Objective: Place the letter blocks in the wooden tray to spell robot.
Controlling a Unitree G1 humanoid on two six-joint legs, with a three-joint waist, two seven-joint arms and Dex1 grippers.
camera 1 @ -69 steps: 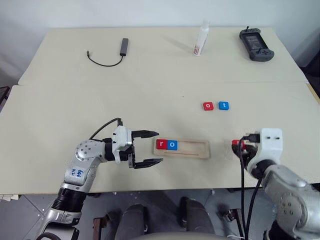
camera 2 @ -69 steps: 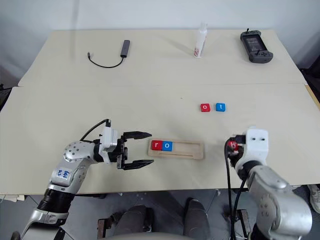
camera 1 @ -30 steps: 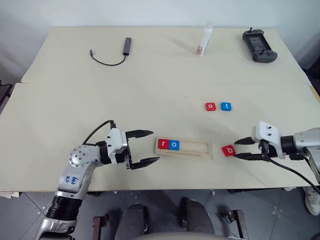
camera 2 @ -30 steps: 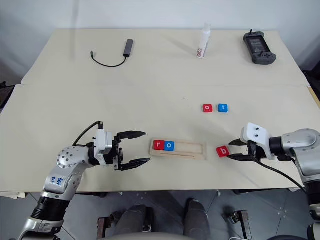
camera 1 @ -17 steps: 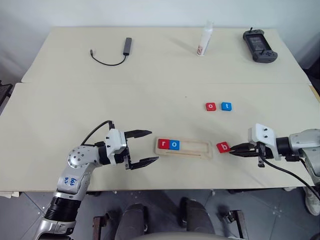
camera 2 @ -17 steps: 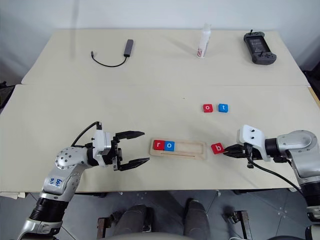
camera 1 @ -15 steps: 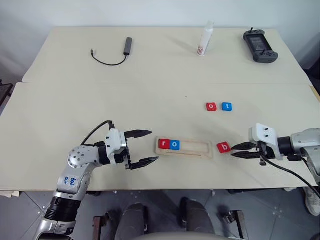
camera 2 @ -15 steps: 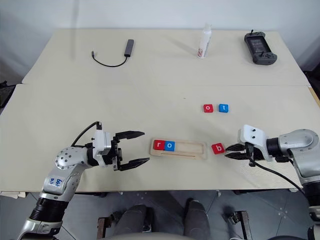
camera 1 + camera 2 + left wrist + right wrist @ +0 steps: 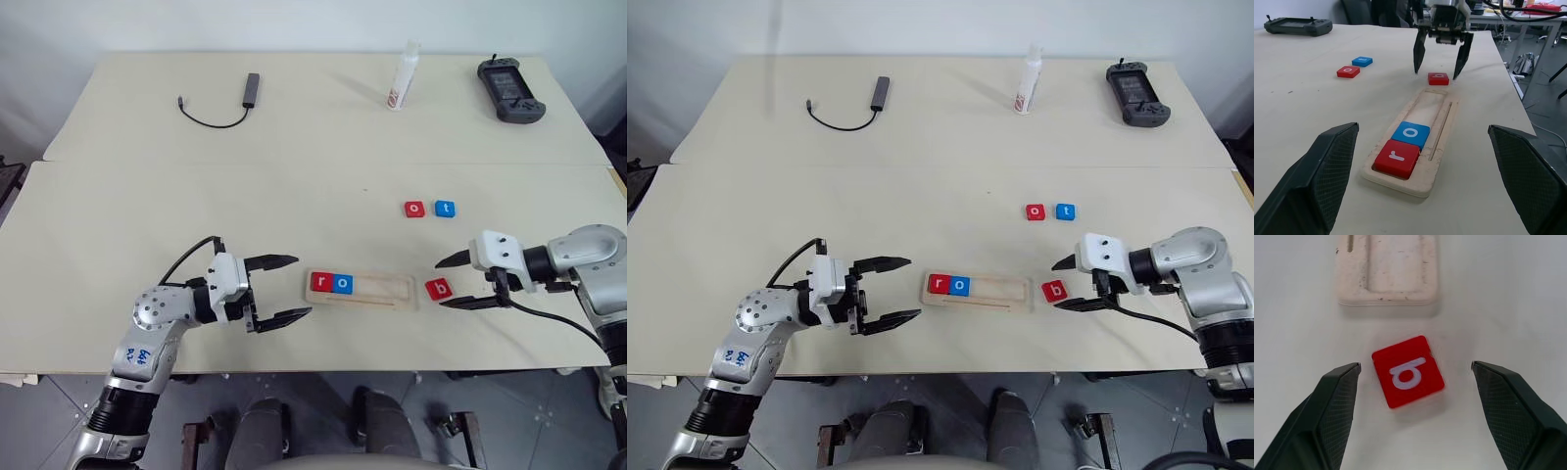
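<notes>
The red b block [image 9: 439,288] lies flat between the right gripper's [image 9: 449,282] spread fingers, untouched.

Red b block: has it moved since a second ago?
No. The red b block has stayed in place, and lies just off the wooden tray's right end.

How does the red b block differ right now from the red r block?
The r block sits in the wooden tray, at its left end beside the blue o; the b block lies on the table just past the tray's right end. The r sits square with the tray; the b lies turned at an angle. The b lies between the open fingers of the right hand; no hand is at the r. Both are red with white letters.
</notes>
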